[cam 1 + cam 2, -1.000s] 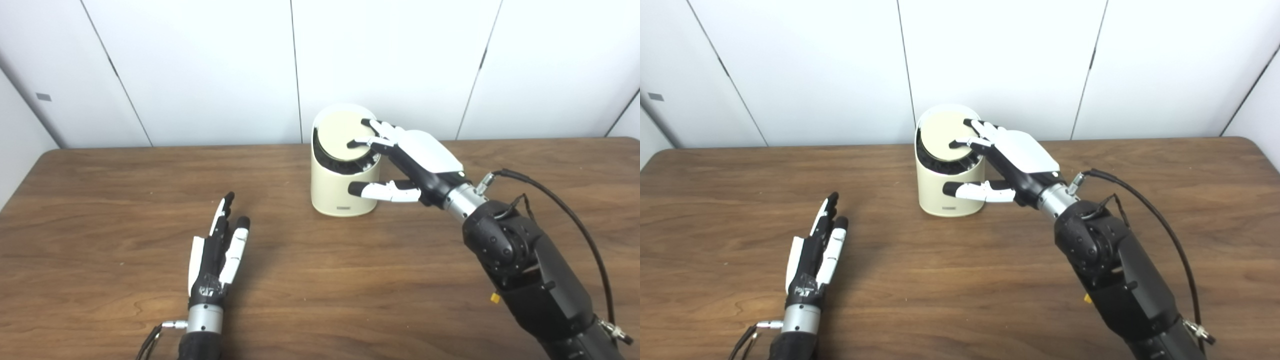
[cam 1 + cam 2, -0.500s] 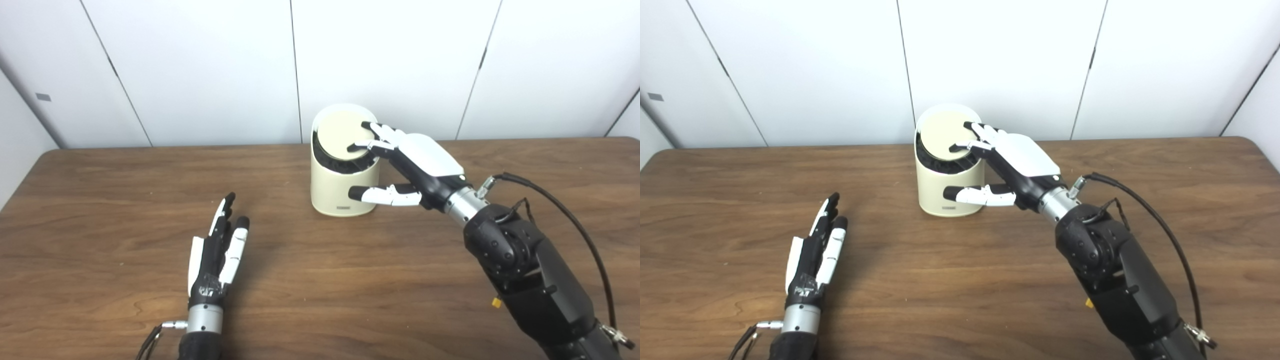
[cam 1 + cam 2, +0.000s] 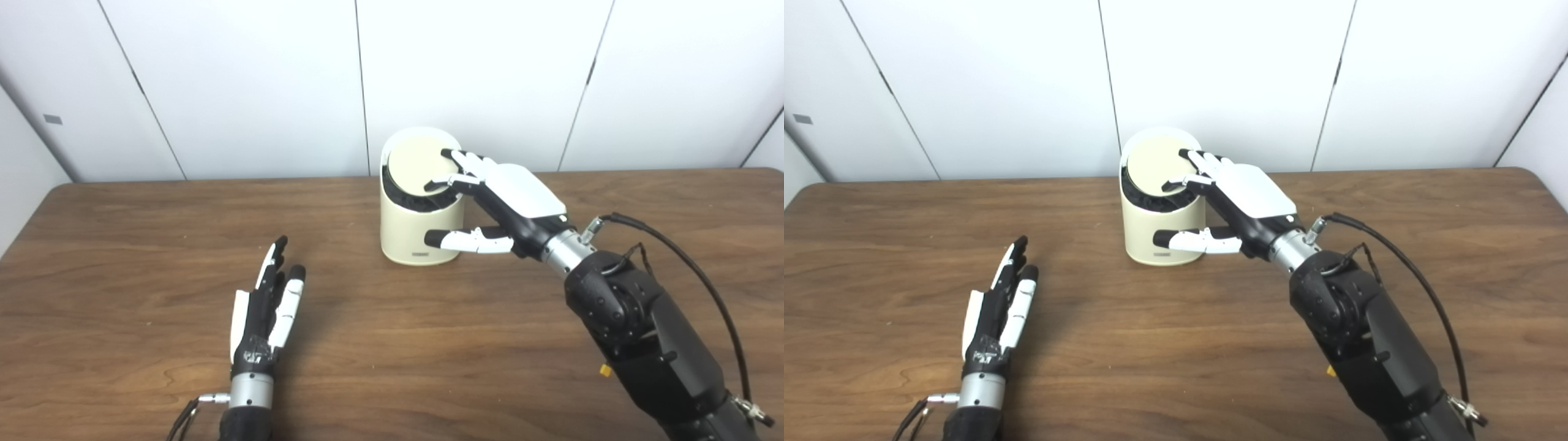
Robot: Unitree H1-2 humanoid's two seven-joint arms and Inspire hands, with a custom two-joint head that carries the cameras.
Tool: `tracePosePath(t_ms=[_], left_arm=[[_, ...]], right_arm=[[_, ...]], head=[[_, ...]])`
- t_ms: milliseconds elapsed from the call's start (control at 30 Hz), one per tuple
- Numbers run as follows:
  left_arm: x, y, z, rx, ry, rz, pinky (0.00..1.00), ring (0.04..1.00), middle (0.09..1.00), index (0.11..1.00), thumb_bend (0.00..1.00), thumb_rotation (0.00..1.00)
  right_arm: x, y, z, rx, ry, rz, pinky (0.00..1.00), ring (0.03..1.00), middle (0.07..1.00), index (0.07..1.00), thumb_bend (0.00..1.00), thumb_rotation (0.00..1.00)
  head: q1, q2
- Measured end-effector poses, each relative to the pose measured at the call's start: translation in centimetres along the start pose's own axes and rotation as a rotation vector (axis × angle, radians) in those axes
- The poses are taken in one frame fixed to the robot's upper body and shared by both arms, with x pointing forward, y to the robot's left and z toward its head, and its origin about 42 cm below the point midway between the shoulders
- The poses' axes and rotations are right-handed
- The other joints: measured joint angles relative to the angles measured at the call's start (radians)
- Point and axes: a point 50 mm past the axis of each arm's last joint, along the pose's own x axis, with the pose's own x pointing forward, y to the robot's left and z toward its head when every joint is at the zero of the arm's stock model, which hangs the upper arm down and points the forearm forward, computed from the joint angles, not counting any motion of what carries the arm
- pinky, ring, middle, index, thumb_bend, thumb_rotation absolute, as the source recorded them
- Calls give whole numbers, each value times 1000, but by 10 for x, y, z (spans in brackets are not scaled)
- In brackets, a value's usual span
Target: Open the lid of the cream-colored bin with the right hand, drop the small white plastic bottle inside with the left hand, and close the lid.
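Observation:
The cream-colored bin (image 3: 407, 236) stands at the back middle of the table. Its round lid (image 3: 411, 165) is tilted, showing a dark gap under its front edge. My right hand (image 3: 514, 196) reaches in from the right with its fingers spread on the lid's right side; its thumb (image 3: 465, 240) lies across the front of the bin's wall. It grips nothing. My left hand (image 3: 264, 309) is held upright above the table at front left, fingers straight and holding nothing. No small white bottle shows in either view.
The brown wooden table (image 3: 122, 233) runs the full width, with white wall panels (image 3: 245, 86) close behind the bin. A black cable (image 3: 686, 263) loops off my right forearm above the table.
My right hand's fingers have barely moved on the lid, which tilts about as before, with the dark gap in front about the same. The left hand has not moved.

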Motion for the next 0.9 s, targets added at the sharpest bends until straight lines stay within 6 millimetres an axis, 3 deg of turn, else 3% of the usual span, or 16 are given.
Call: tracePosePath(t_ms=[200,533,900], left_arm=[[0,0,0,-6,1,2,948,978,984,980,608,916],[0,-1,0,-1,0,2,983,988,990,982,619,911],[0,-1,0,-2,4,2,1000,999,990,994,607,888]], right_arm=[[0,1,0,-1,1,4,1000,1000,1000,811,586,962],[-1,-1,-3,30,23,-14,1000,1000,1000,988,594,1000],[-7,-17,-14,79,51,-82,1000,1000,1000,1000,554,985]], head=[[2,0],[0,-2],[-2,-6]])
